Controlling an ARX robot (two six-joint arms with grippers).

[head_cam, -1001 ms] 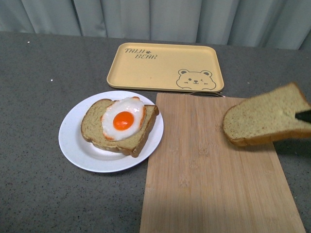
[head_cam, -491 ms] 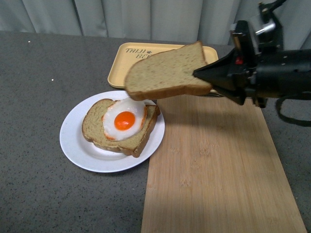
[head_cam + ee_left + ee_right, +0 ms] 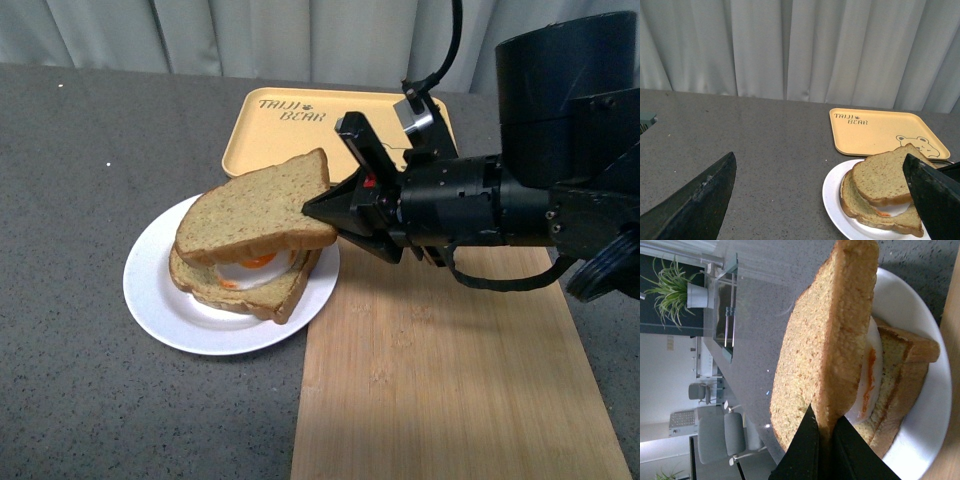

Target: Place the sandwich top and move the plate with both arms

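The sandwich top [image 3: 262,205], a plain brown slice, hangs tilted just above the egg-topped slice [image 3: 240,288] on the white plate [image 3: 160,290]. Its left end is low and close to the egg, and its right end is raised. My right gripper [image 3: 312,210] is shut on the slice's right edge, reaching in from the right. In the right wrist view the fingers [image 3: 805,450] pinch the sandwich top [image 3: 830,340] over the egg [image 3: 870,375] and the plate [image 3: 920,430]. My left gripper [image 3: 819,156] is open above bare table, left of the plate [image 3: 832,200] and the sandwich top [image 3: 885,175].
A yellow bear tray [image 3: 300,140] lies behind the plate. A wooden cutting board [image 3: 430,380] touches the plate's right side, and my right arm hangs over its far end. Grey tabletop runs to the left, with curtains along the back.
My right arm has carried the sandwich top left from above the board, across the tray's front, and down over the egg slice on the plate.
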